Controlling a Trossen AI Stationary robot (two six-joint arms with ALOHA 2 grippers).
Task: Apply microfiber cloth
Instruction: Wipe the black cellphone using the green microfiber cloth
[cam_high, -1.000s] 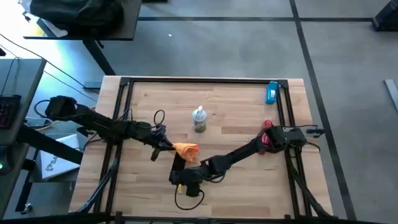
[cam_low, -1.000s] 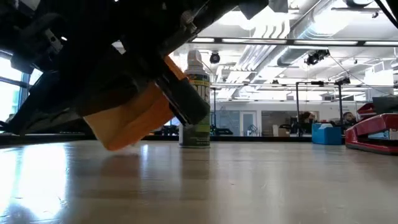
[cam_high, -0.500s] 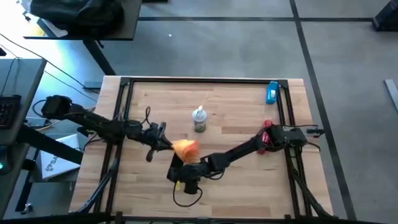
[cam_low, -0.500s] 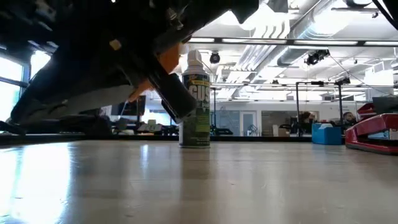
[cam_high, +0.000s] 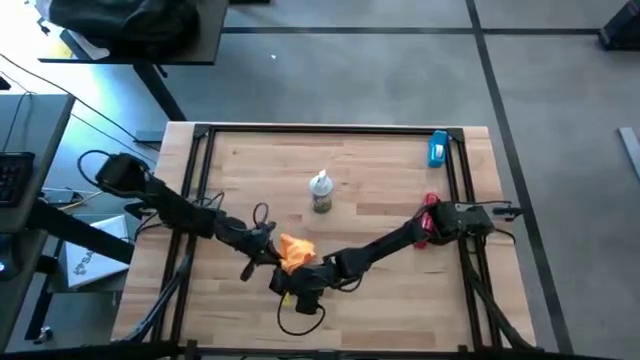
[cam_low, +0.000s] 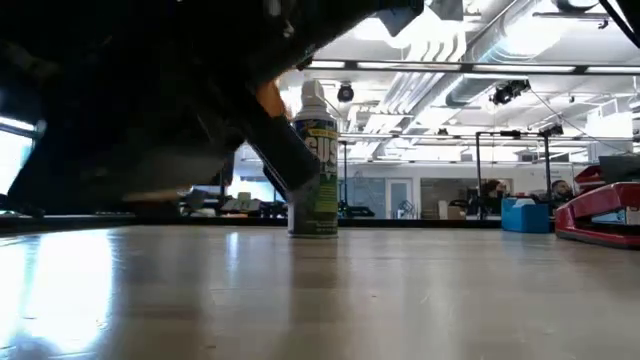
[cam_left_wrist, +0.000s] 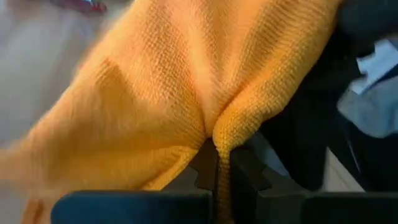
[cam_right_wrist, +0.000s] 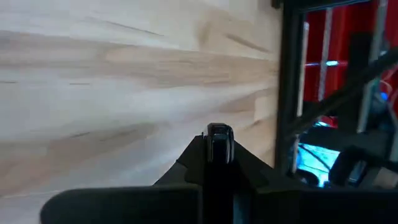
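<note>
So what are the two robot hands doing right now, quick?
Left gripper: shut on the microfiber cloth, pinching a fold of it.
Right gripper: shut, low over the table near the cloth; whether it grips anything cannot be told.

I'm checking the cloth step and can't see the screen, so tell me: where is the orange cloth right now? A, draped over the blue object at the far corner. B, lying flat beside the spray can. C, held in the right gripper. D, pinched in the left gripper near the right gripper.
D: the left wrist view shows the left gripper shut on the microfiber cloth, and the high view puts the cloth beside the right gripper.
</note>
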